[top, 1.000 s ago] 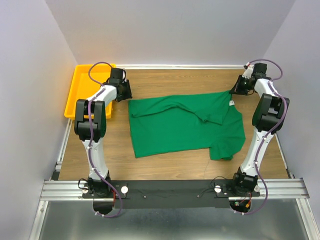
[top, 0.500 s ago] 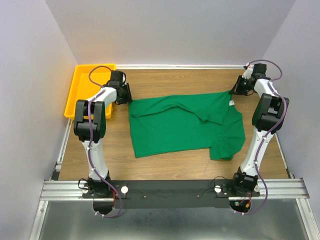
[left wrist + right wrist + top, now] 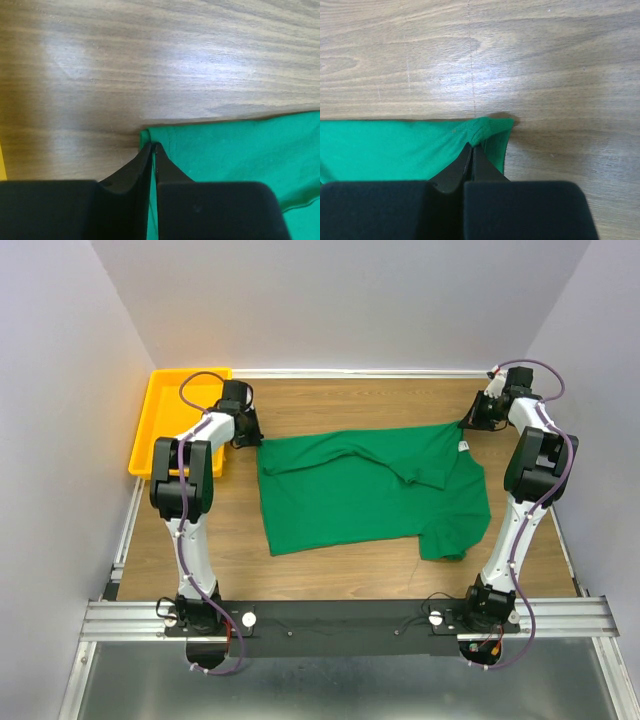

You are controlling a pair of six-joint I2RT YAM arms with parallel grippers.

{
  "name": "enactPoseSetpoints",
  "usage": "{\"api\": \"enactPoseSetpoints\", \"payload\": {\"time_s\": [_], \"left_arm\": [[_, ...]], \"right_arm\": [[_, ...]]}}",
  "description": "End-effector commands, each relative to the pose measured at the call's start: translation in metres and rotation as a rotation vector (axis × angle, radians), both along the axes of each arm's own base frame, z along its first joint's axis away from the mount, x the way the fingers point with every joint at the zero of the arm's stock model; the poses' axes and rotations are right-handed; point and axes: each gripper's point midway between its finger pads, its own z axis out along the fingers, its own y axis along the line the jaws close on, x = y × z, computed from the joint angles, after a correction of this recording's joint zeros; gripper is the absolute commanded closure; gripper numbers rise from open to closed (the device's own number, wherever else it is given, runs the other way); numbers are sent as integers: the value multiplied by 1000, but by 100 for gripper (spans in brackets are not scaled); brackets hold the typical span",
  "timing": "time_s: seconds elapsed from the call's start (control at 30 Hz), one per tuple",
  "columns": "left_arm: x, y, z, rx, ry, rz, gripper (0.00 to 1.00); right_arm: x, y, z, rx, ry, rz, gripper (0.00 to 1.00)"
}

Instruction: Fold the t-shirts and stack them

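Two pinches: L end effector (image 3: 153, 146) on t-shirt (image 3: 370, 490) far-left corner, R end effector (image 3: 471, 146) far-right; yellow tray (image 3: 160, 410) just left.

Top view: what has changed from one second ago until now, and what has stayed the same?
The left hand closed on the far left corner of the t-shirt, hardly shifting otherwise. The right hand stayed shut on the far right corner. The t-shirt lies as before, and the yellow tray has not moved.
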Motion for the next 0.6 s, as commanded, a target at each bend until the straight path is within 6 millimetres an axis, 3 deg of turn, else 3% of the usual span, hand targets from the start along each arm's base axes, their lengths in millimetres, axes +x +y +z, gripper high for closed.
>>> {"api": "enactPoseSetpoints", "payload": {"time_s": [0.0,0.13,0.3,0.53,0.57], "left_arm": [[6,-7,1,-15,5,-30,93],[12,-7,1,-13,2,-36,100],[13,-6,-4,-9,11,-33,100],[20,-1,5,-10,-7,-31,100],[19,-2,7,-17,-7,-38,80]], "right_arm": [[6,-10,-5,-43,-7,-11,99],[7,-12,-6,-51,-6,-13,99],[9,-12,-5,-55,-10,-13,99],[8,-13,-6,-56,-9,-12,99],[8,-12,-6,-56,-9,-11,99]]}}
